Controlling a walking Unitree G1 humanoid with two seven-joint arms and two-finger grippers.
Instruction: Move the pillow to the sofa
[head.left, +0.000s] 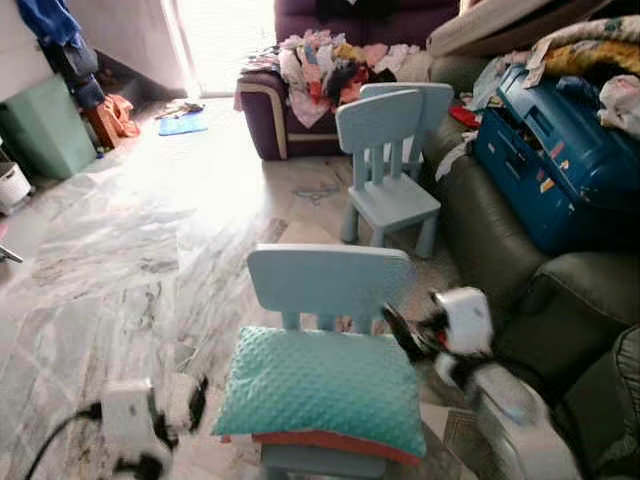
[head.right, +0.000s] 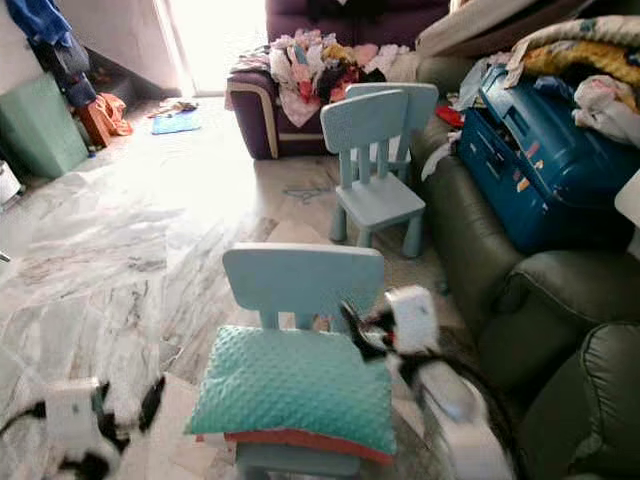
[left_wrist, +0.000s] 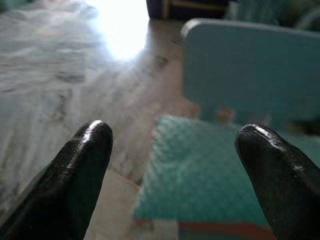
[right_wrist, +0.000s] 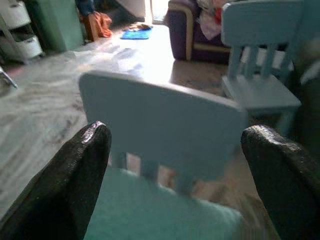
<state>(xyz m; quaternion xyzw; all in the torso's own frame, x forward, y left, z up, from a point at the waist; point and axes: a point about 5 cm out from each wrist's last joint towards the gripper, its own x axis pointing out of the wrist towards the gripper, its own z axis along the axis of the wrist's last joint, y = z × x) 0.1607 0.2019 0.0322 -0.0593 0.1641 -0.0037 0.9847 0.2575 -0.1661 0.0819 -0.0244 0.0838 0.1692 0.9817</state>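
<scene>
Pillow (head.left: 325, 388) on the seat of the small blue chair (head.left: 328, 283), teal and dimpled with a red-edged layer under it, and both arms are closing in on it. The left gripper (head.left: 175, 405) hangs just off the pillow's near-left corner, fingers spread wide with nothing between them, and its wrist view looks straight across the cushion's edge. The right gripper (head.left: 410, 335) sits at the far-right corner beside the chair back, likewise released and empty. My read: this is the approach to a two-sided grasp. To do it well, each gripper should come in low along the seat and pinch the soft edge deeply, not skim the top, and the right one must stay clear of the backrest. The dark green sofa (head.left: 520, 260) lies beyond the right gripper.
</scene>
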